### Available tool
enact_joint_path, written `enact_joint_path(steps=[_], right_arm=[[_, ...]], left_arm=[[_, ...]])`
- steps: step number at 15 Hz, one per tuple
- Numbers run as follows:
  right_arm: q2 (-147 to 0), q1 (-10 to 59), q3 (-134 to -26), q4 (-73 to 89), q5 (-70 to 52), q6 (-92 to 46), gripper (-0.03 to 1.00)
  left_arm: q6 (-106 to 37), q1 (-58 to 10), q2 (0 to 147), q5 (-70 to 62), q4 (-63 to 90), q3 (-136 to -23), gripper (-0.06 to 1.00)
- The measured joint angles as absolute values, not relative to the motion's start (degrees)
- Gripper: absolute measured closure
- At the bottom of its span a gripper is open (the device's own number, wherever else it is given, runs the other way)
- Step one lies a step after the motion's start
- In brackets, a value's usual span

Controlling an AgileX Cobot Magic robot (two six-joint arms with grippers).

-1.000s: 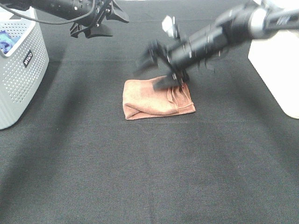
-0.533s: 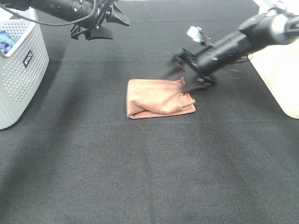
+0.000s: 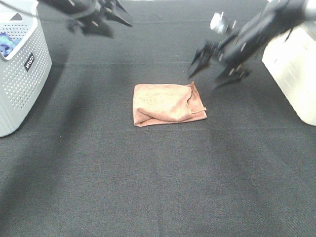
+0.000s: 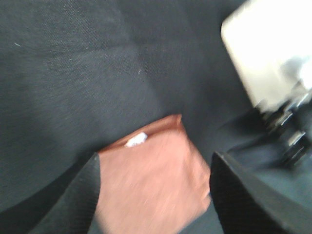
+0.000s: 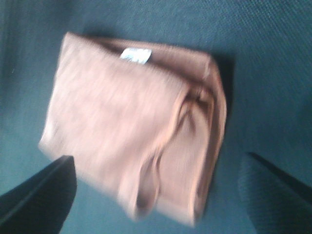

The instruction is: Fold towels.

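The terracotta towel (image 3: 168,103) lies folded into a small rectangle on the black table, its right end rumpled. The left wrist view shows it (image 4: 156,185) with its white tag (image 4: 136,140), and the right wrist view shows it (image 5: 131,122) with the tag (image 5: 136,55). My right gripper (image 3: 215,73) is open and empty, hanging in the air just up and right of the towel. My left gripper (image 3: 116,15) is open and empty, high at the back left, far from the towel.
A grey perforated basket (image 3: 22,74) stands at the left edge with something blue inside. A white container (image 3: 294,74) stands at the right edge and also shows in the left wrist view (image 4: 268,44). Black cloth covers the table (image 3: 158,187).
My right gripper let go of the towel's right end and pulled back up and to the right. The towel settled flatter. My left gripper drifted slightly up and back.
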State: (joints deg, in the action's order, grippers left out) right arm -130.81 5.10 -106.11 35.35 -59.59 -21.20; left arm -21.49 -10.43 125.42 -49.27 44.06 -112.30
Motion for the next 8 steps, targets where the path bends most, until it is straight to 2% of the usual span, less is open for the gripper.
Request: enact_joint_path(steps=[2, 3, 8], right_arm=[[-125.4, 5.1, -106.1, 28.6, -66.1, -15.1, 0.12], [-125.4, 5.1, -106.1, 28.6, -66.1, -15.1, 0.12], [-112.5, 7.0, -105.5, 19.4, -69.0, -10.7, 0.12]], left_arm=[[-15.0, -10.4, 119.7, -54.5, 33.7, -112.3, 0.32], [-15.0, -10.4, 119.7, -54.5, 33.7, -112.3, 0.32], [-3.4, -11.7, 106.9, -66.2, 10.0, -112.3, 0.32]])
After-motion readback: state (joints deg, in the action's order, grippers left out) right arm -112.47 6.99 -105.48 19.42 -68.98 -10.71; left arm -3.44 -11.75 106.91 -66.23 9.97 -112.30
